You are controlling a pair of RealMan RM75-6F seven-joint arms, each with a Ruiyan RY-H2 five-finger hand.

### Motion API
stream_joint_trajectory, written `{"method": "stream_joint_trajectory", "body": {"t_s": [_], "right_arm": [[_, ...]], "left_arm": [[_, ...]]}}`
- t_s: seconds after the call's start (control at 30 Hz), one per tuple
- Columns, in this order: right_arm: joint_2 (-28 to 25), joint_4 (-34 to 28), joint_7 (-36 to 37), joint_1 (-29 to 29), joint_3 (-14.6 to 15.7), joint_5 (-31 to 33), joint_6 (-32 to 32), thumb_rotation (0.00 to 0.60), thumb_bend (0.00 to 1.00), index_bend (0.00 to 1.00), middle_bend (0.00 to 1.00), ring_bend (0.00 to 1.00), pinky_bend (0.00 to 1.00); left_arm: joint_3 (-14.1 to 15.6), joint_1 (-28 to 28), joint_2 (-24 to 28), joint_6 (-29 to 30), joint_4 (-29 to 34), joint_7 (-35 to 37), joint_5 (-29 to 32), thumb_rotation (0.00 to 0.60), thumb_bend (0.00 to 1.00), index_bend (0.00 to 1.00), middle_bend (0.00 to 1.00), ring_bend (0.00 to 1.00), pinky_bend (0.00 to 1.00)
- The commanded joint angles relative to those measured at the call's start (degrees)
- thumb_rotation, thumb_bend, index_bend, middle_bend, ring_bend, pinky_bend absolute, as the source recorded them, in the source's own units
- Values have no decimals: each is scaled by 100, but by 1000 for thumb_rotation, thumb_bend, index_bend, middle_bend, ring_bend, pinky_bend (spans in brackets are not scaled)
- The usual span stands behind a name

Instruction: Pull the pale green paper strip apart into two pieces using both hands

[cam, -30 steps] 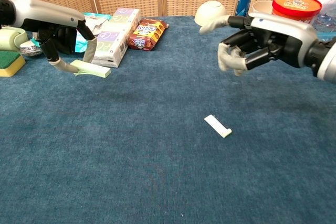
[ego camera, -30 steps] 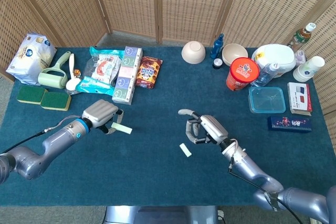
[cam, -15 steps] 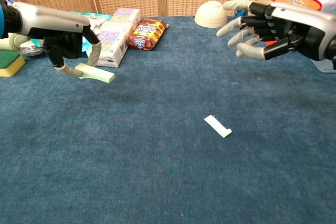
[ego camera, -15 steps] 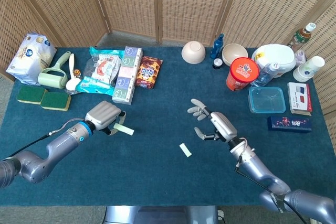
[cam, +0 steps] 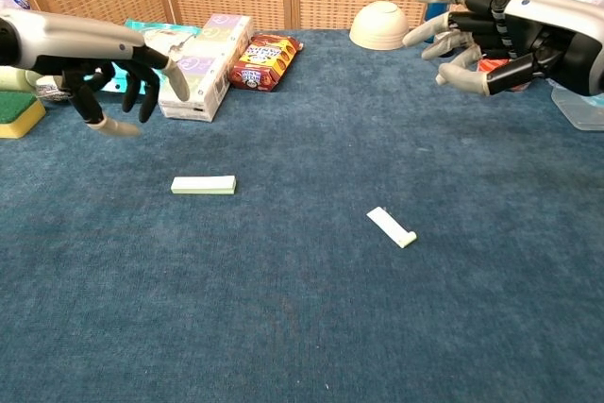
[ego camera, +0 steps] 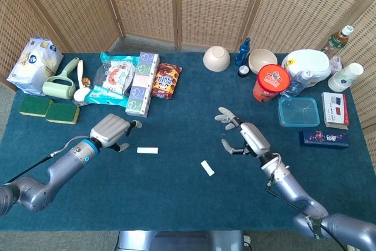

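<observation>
Two pale green pieces lie flat on bench [ego camera: 176,192], well apart: long piece [cam: 203,185] lies left-right, near left hand [cam: 104,68], in front of its fingers; short piece [cam: 392,227] lies slanted, nearer right hand [cam: 500,40]. Both hands hold nothing, fingers spread. Torn edges too small to see; job looks done

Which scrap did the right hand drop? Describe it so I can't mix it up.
On the blue table, look just left of the open right hand. The smaller paper piece lies there at a slant with one end curled up; the longer piece lies flat, level, near the left hand.
</observation>
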State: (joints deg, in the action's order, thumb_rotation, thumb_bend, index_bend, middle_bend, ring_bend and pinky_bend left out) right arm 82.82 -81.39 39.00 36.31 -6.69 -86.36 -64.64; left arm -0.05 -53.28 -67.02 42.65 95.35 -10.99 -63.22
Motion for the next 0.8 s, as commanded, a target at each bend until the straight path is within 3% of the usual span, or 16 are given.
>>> {"method": "stream_joint_trajectory", "body": {"t_s": [0.03, 0.33, 0.47, 0.6, 0.8], "right_arm": [[-31, -19, -159, -29, -18, 37, -18, 600, 482, 0, 235, 211, 319], [-257, -118, -1167, -193, -32, 249, -94, 600, 483, 27, 235, 204, 314], [-394, -179, -1946, -406, -41, 414, -336, 600, 482, 68, 236, 204, 313], [-507, -429, -2986, -683, -41, 529, -761, 600, 483, 69, 237, 204, 288], [-615, -760, -4450, -1065, -21, 685, -1351, 600, 482, 77, 243, 195, 196]], "left_arm": [[-41, 184, 88, 241, 67, 126, -65, 600, 302, 215, 456, 435, 698], [137, 1147, 561, 1476, 468, 411, -463, 600, 302, 215, 434, 405, 556], [358, 1965, 747, 2543, 676, 527, -794, 600, 301, 225, 430, 397, 515], [476, 2787, 567, 3714, 570, 643, -1221, 600, 295, 226, 420, 381, 509], [598, 3540, 316, 4563, 391, 631, -1546, 600, 291, 227, 418, 385, 508]]}}
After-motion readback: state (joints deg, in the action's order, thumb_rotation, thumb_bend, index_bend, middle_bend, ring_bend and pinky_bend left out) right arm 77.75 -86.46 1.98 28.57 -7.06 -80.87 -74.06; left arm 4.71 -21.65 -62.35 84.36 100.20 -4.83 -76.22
